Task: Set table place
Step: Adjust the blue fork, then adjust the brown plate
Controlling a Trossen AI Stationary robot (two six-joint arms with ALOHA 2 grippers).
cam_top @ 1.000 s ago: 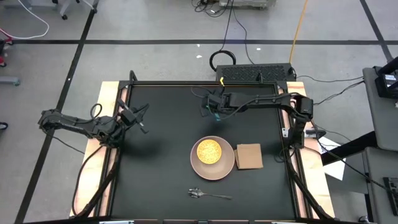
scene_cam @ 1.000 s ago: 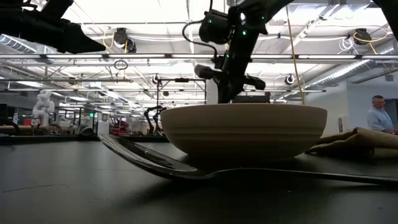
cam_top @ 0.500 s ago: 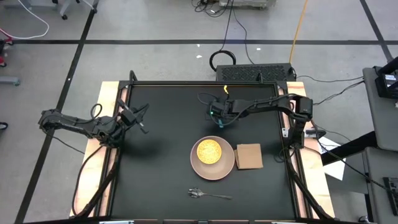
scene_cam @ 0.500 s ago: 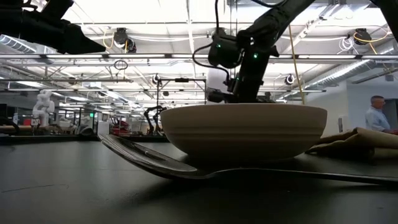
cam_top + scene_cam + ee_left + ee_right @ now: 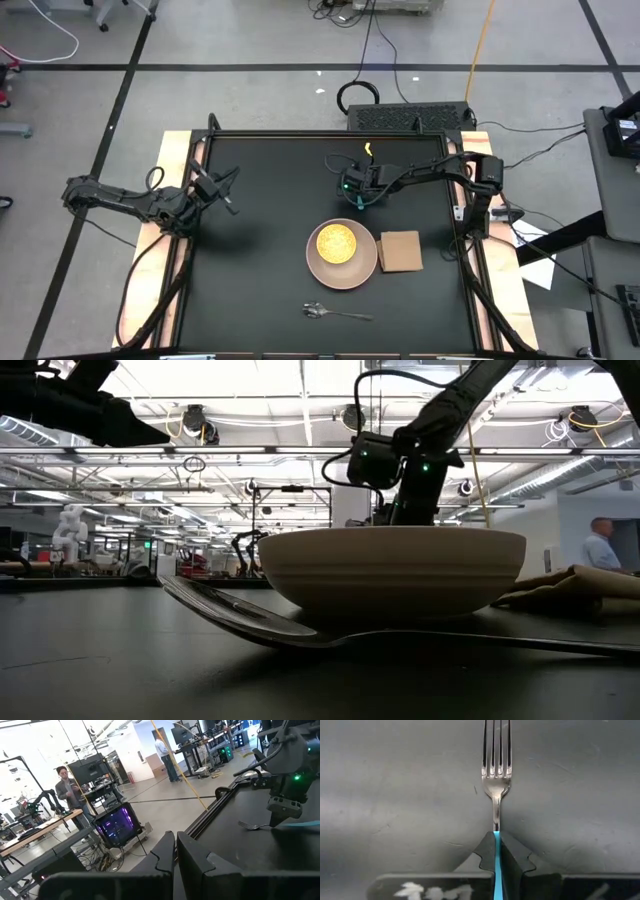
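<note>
Right gripper (image 5: 496,851), over the matte-black table (image 5: 260,250) behind the pale pink round plate (image 5: 342,270), jaws clamped on the blue handle of the small silver-tined fork (image 5: 496,765), tines projecting ahead; left gripper (image 5: 175,851) closed, empty, at the table's left edge

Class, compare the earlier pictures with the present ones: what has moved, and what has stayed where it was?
The right hand, shut on the blue-handled fork, has carried it from the far side of the table toward the pink plate. The left hand, yellow dish, napkin and spoon stayed put.
</note>
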